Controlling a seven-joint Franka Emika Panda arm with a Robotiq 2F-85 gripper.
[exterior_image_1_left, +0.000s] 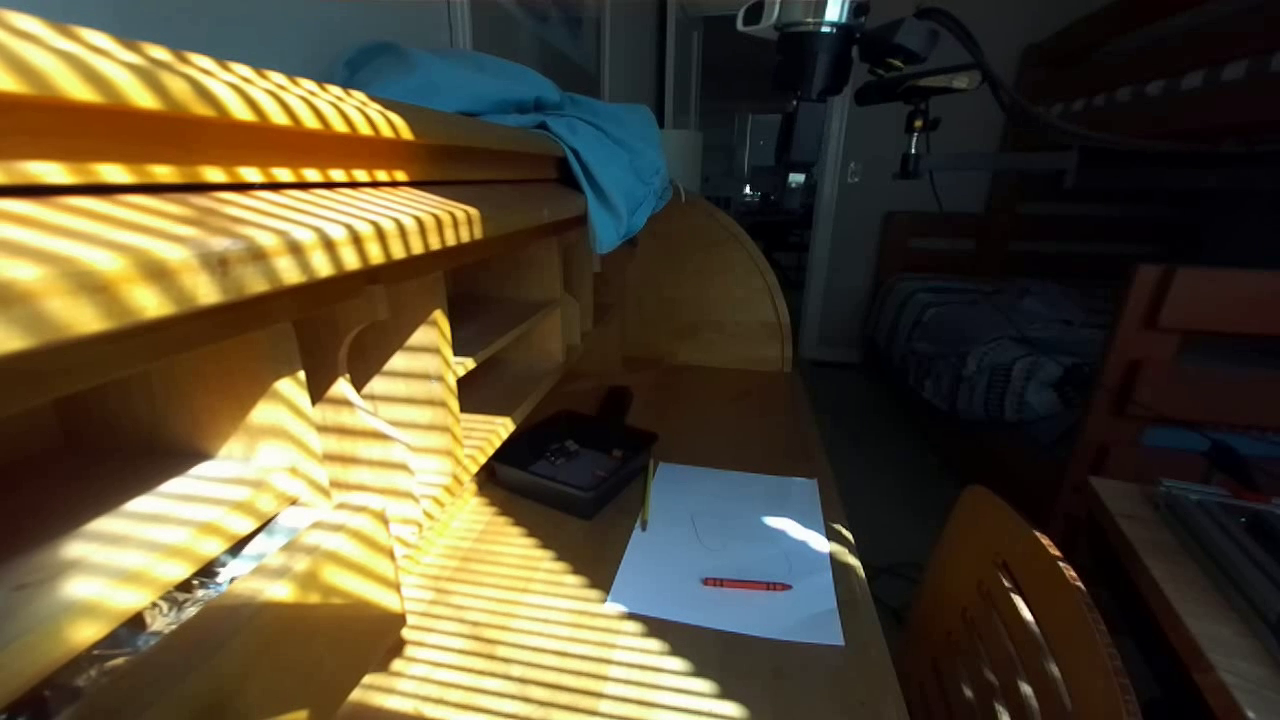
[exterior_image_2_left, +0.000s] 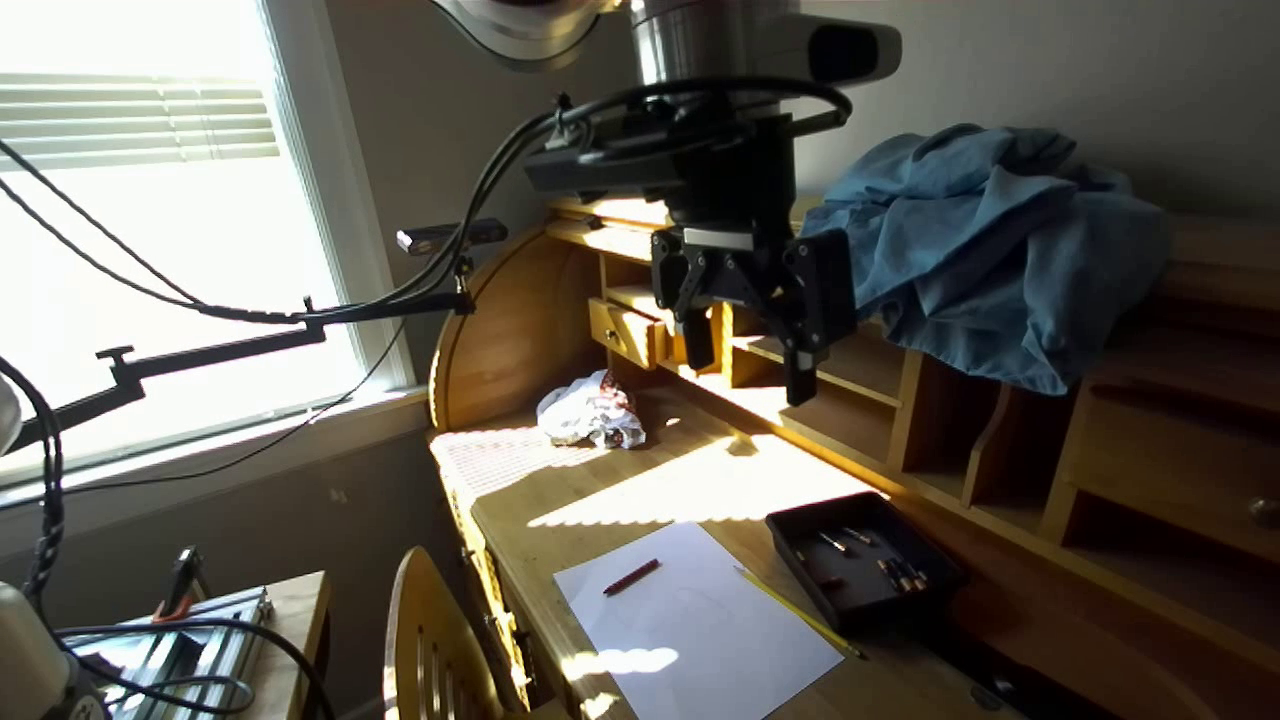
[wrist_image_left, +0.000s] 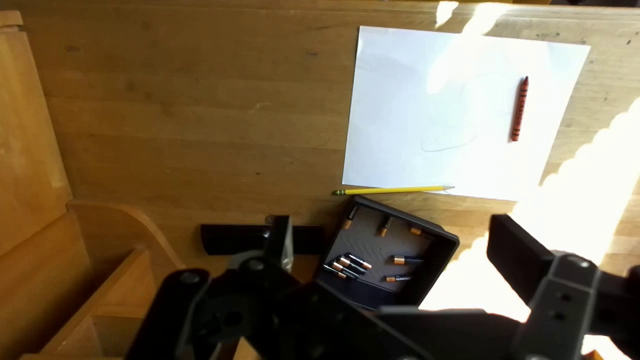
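Nearest is the one gripper (exterior_image_2_left: 748, 362), released, its two jaws standing wide apart, well above the tabletop (wrist_image_left: 200, 125). Lower down, on the back-edge side of the tabletop, sits one black tray (wrist_image_left: 372, 242); at least nine batteries (wrist_image_left: 407, 260) lie in it, about four of them bunched side by side and the others spread singly. Just beside the tray, toward the tabletop's front edge, is one yellow pencil (wrist_image_left: 395, 190), lying along a long edge of one white sheet (wrist_image_left: 425, 115) with its tip over the sheet. The sheet reaches close to the front edge and carries one red crayon (wrist_image_left: 519, 110), set near a short edge. Past that front edge stands one wooden chair (exterior_image_1_left: 1010, 610). Farther off, near the tabletop's end by the window (exterior_image_2_left: 150, 260), rests one crumpled white bundle (exterior_image_2_left: 592, 412), and one blue cloth (exterior_image_2_left: 980, 240) drapes over the upper ledge (exterior_image_1_left: 300, 150) above the back edge.
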